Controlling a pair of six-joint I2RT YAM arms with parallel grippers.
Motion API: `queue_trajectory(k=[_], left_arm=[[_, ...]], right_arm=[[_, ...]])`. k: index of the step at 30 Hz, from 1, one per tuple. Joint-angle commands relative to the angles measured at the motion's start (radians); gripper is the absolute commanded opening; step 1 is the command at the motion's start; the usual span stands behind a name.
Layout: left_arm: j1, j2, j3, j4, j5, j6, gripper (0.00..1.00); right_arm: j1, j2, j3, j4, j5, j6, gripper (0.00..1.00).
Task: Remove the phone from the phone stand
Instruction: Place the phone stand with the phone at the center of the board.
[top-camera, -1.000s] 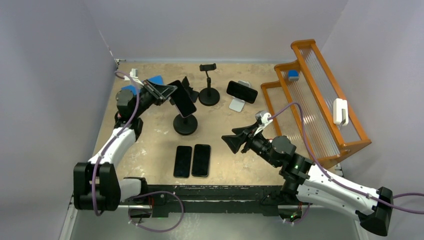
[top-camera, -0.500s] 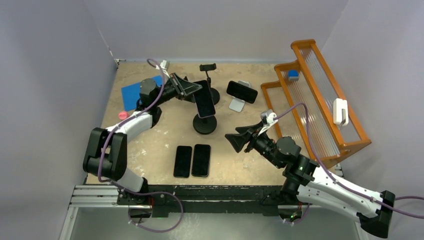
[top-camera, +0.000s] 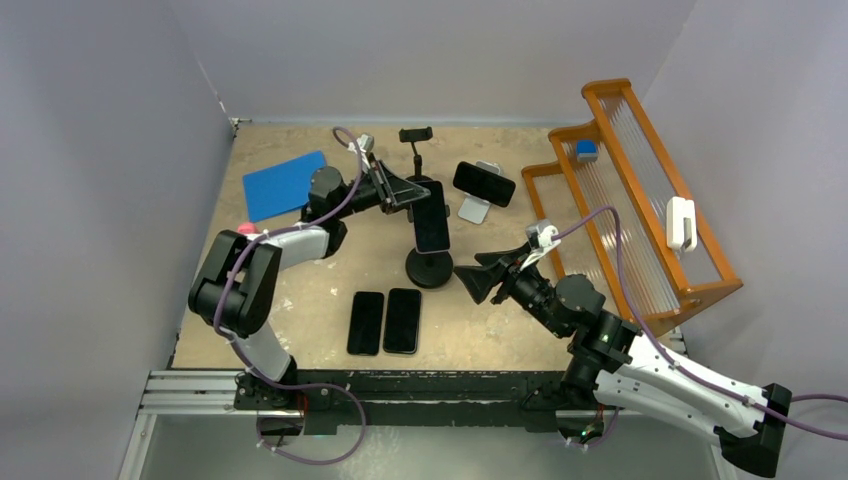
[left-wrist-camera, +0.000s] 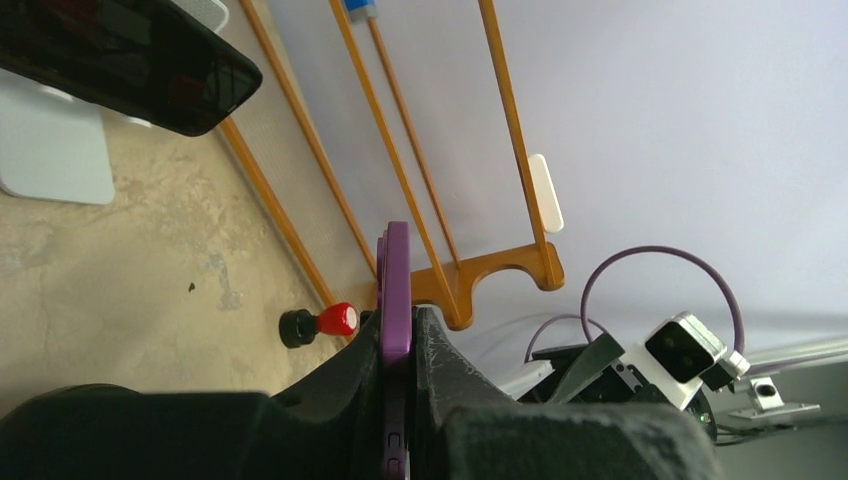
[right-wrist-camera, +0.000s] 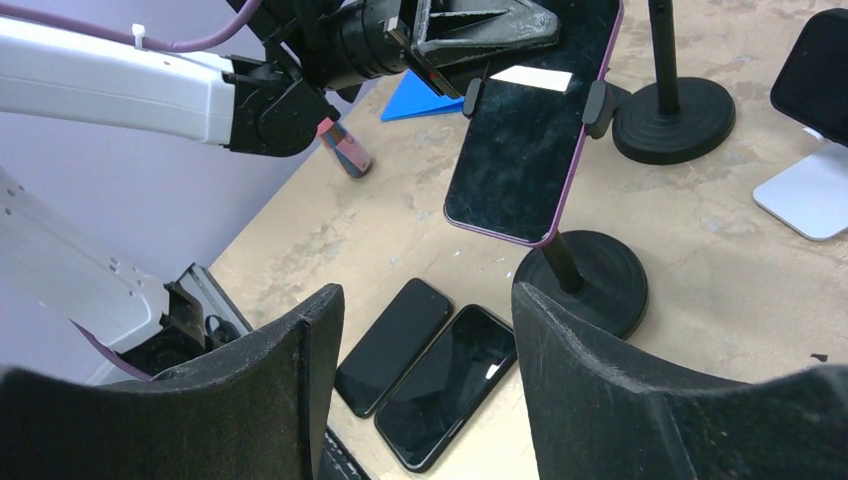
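Top external view: left fingers (top-camera: 403, 189) closed on the top edge of the purple-cased phone (top-camera: 432, 218), which stands clamped in the phone stand (top-camera: 430, 268) on the surface (top-camera: 320, 280). Right fingers (top-camera: 478, 272) spread open, empty, with the stand's base just to their left.

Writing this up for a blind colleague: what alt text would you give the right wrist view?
The left gripper is shut on the top edge of a purple-cased phone clamped in a black phone stand. The open right gripper frames the foreground, and two dark phones lie flat side by side on the table.
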Motion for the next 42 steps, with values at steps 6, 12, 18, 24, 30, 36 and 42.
queue_trajectory(k=[6, 12, 18, 24, 30, 36, 42], left_arm=[[-0.021, 0.054, 0.031, 0.217, 0.031, -0.053, 0.0], [-0.023, 0.072, 0.019, 0.224, 0.049, -0.023, 0.06], [-0.023, 0.05, 0.044, 0.138, 0.077, 0.049, 0.3], [-0.022, -0.01, 0.06, -0.003, 0.075, 0.152, 0.48], [-0.001, -0.133, 0.065, -0.26, 0.014, 0.318, 0.74], [0.037, -0.27, 0.085, -0.485, -0.029, 0.484, 0.79], [0.069, -0.316, 0.119, -0.612, 0.028, 0.582, 0.75]], right_arm=[[0.003, -0.006, 0.033, 0.021, 0.017, 0.014, 0.65], [0.003, -0.002, 0.042, 0.001, 0.019, 0.015, 0.65], [0.003, -0.009, 0.045, -0.006, 0.023, 0.016, 0.65], [0.003, -0.004, 0.057, -0.018, 0.026, 0.023, 0.65], [0.003, 0.02, 0.091, -0.022, 0.057, 0.032, 0.67], [0.003, 0.121, 0.166, -0.086, 0.121, 0.102, 0.84], [0.003, 0.308, 0.277, -0.139, 0.169, 0.12, 0.89]])
